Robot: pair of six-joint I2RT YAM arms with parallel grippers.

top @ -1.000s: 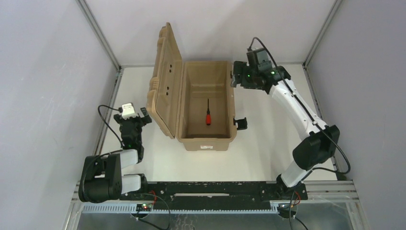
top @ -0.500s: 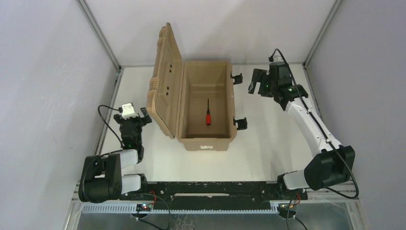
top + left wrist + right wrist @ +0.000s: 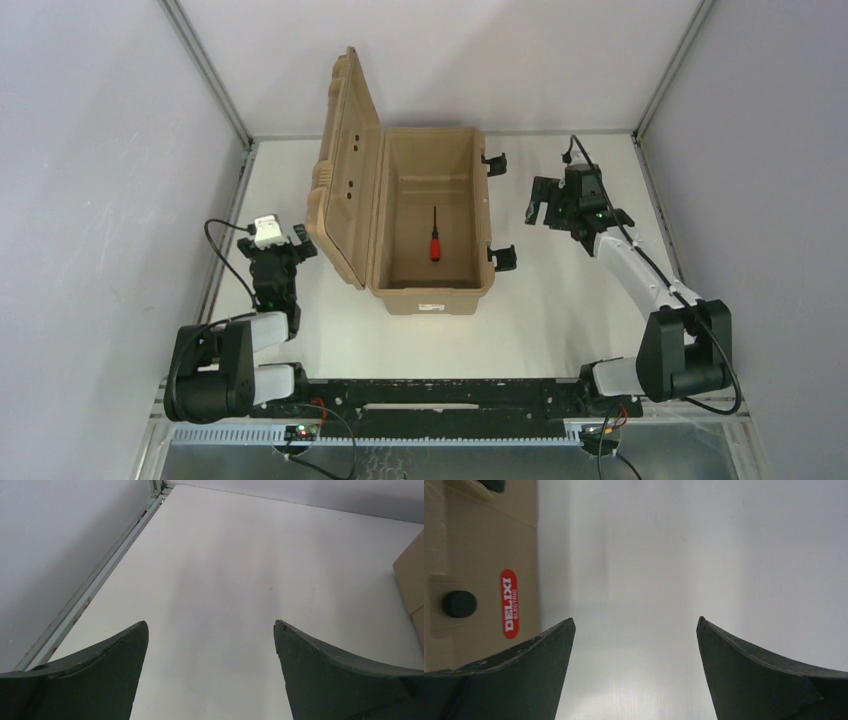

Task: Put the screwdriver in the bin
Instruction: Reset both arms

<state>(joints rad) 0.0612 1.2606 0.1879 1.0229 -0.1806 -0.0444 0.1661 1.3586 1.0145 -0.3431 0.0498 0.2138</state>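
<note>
Red-handled, dark-shafted screwdriver (image 3: 435, 243) lies inside open tan rectangular plastic bin (image 3: 430, 297), toward the table (image 3: 560, 320) far edge. Both left gripper (image 3: 210, 625) and right gripper (image 3: 634, 620) spread wide, empty.

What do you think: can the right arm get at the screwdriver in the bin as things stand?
Probably yes. The lid stands open, the screwdriver lies uncovered on the bin floor, and nothing sits between. The right arm, jaws open, only has to come over the bin's right wall.

You're looking at a tan bin (image 3: 430, 293) with black latches (image 3: 503, 258) and a red label (image 3: 509, 603) lettered in white, a red-handled, dark-shafted screwdriver (image 3: 435, 246), and a white table (image 3: 545, 320).
</note>
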